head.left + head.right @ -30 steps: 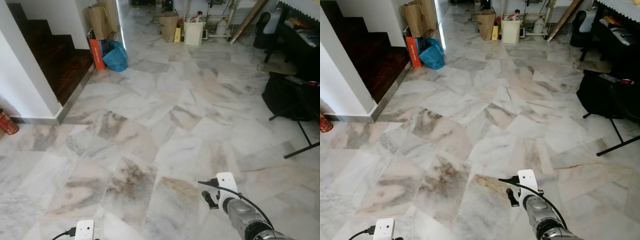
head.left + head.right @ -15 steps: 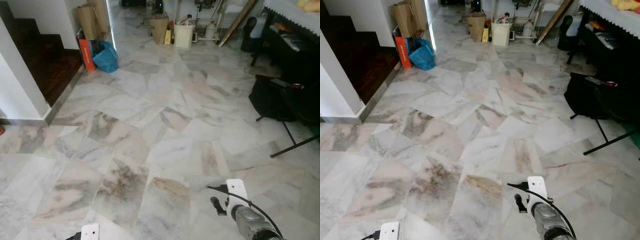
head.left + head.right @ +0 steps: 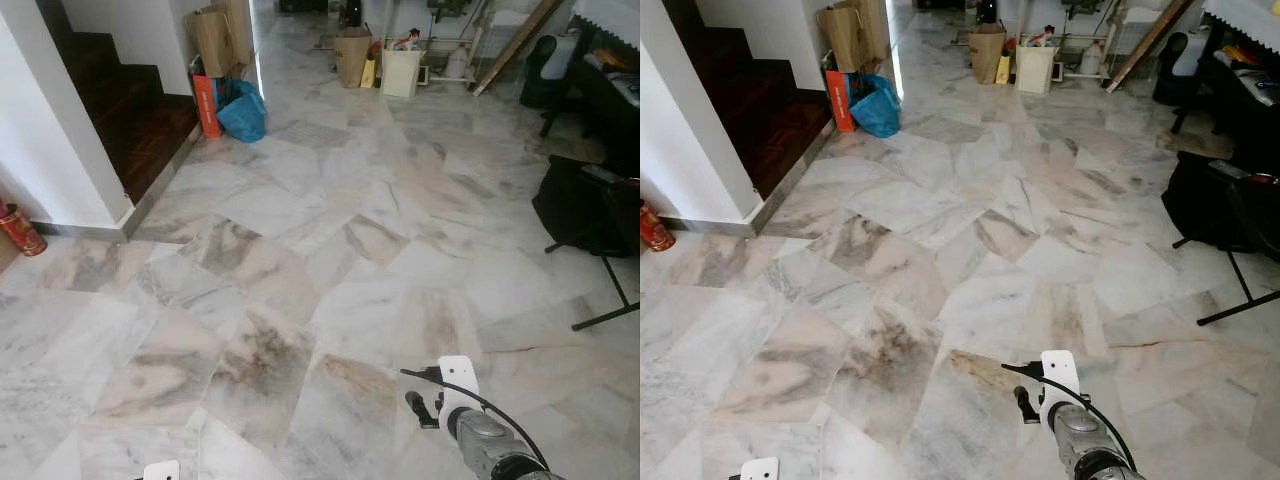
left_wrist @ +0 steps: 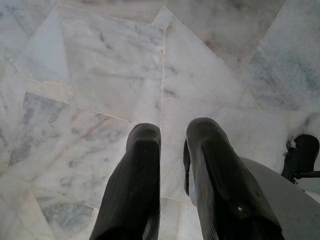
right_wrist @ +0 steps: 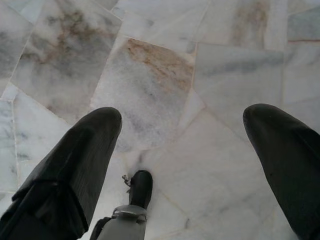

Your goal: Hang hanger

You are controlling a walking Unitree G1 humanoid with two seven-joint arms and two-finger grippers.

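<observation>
Standing far off, blue bag (image 3: pixel 241 110) beside paper bag (image 3: pixel 213 40).

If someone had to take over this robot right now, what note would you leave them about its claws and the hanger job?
Left claw: nearly shut, empty, hanging over the marble floor.
Right claw: open wide, empty, also pointing at bare floor.
Hanger: none to be seen, nor any rail to hang it on.
Surroundings: a staircase to the left, a blue bag and paper bags further along, a dark stand to the right.
Done: nothing yet by the look of it.
Left: find the hanger, pick it up, hang it.
</observation>
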